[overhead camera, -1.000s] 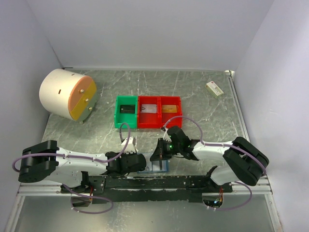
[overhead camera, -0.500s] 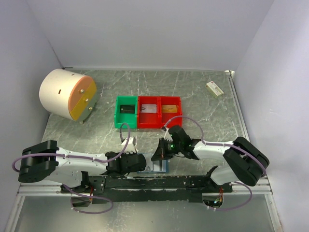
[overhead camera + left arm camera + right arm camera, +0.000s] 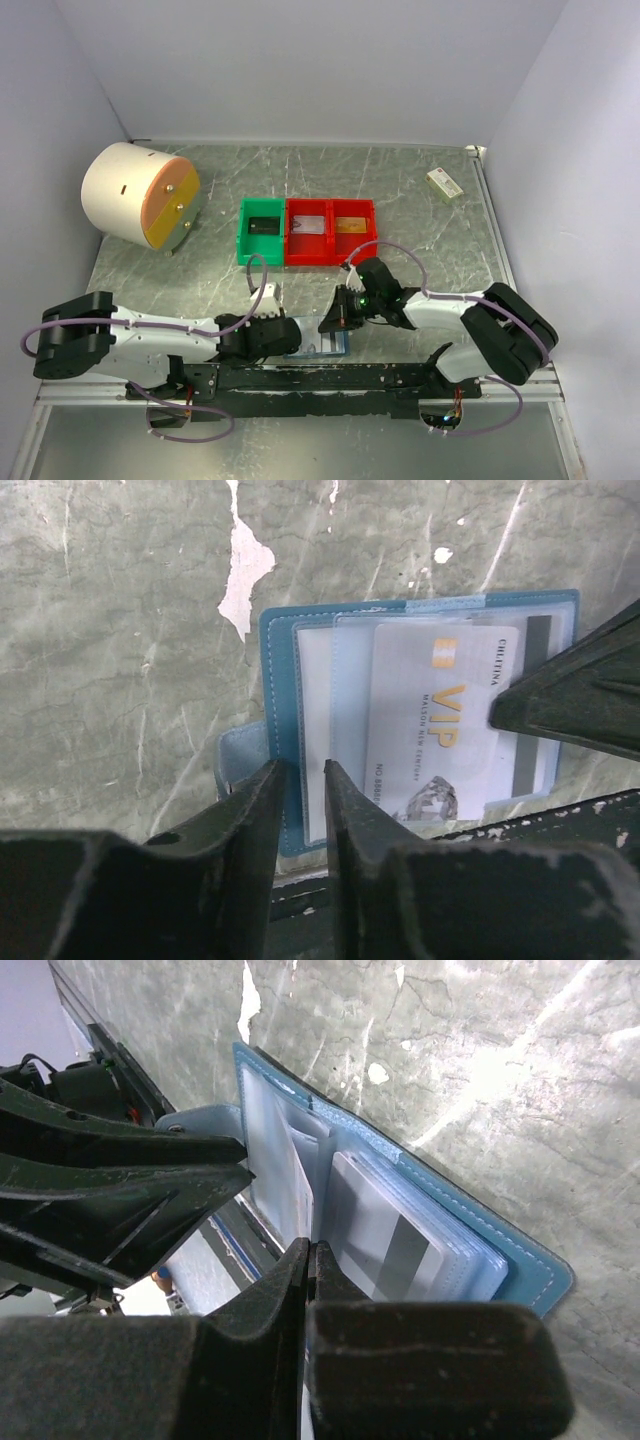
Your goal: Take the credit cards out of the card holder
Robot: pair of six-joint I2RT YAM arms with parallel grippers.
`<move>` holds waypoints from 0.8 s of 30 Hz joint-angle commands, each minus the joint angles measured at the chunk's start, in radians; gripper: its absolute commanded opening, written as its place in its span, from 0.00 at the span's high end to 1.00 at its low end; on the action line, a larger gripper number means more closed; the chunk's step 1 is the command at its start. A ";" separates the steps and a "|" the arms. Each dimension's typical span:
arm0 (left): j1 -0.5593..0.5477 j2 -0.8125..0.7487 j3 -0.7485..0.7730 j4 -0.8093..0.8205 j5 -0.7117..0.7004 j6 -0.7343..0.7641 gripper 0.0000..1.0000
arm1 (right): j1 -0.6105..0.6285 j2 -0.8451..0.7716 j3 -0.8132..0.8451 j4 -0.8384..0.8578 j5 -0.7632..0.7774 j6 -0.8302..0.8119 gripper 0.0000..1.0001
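**2 grippers at the open blue card holder**

1 card holder (image 3: 283,680), a small blue bi-fold with pale stitching round its edge, lies open and flat on the grey marble-patterned table (image 3: 430,260). It is on the arms' side of the green bin (image 3: 244,240) and a little to that bin's right. Its clear plastic sleeves are spread. The credit cards (image 3: 440,720) sit in them, the top 1 white with gold "VIP" lettering. In the right wrist view another card shows a grey stripe.

The left gripper (image 3: 300,775) stands over the holder's left edge with only a narrow slit between its fingers. I cannot tell whether they pinch the blue cover. The right gripper (image 3: 310,1255) has its fingers pressed together, and their tip is on the cards in the sleeves. Whether a card edge is caught between them cannot be made out.

The green bin holds 1 dark flat item. 2 red bins (image 3: 331,261) touch its right side in a row; 1 holds a pale flat piece, the other a yellowish one. Left of the green bin lies a cream drum (image 3: 120,185) with an orange face. Well to its right lies a small cream box (image 3: 444,182).
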 commanded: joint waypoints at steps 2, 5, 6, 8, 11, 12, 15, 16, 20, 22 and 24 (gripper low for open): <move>0.003 -0.056 0.036 0.065 0.018 0.093 0.57 | -0.001 0.033 0.015 0.007 0.019 -0.016 1.00; 0.004 -0.074 0.050 0.117 0.038 0.152 0.52 | -0.002 0.086 0.055 -0.028 0.005 -0.079 1.00; 0.003 -0.076 0.056 0.125 0.040 0.162 0.51 | -0.003 0.102 0.067 -0.040 0.002 -0.095 1.00; 0.004 -0.070 0.061 0.140 0.043 0.176 0.52 | -0.002 0.120 0.074 -0.027 -0.008 -0.094 1.00; 0.003 -0.054 0.044 0.192 0.058 0.193 0.54 | -0.001 0.119 0.073 -0.009 -0.005 -0.080 1.00; 0.005 -0.051 0.028 0.218 0.062 0.193 0.56 | -0.002 0.117 0.075 -0.012 0.000 -0.079 1.00; 0.016 -0.051 -0.017 0.237 0.055 0.145 0.61 | -0.002 0.119 0.074 -0.012 0.006 -0.076 1.00; 0.021 -0.057 -0.034 0.240 0.055 0.129 0.62 | -0.002 0.120 0.070 -0.007 0.003 -0.074 1.00; 0.041 -0.087 -0.100 0.274 0.063 0.101 0.65 | -0.001 0.116 0.062 -0.002 0.001 -0.066 1.00; 0.044 -0.082 -0.122 0.332 0.074 0.127 0.66 | -0.002 0.114 0.061 0.000 0.001 -0.062 1.00; 0.052 -0.056 -0.132 0.393 0.108 0.158 0.66 | -0.002 0.113 0.063 0.000 -0.001 -0.060 1.00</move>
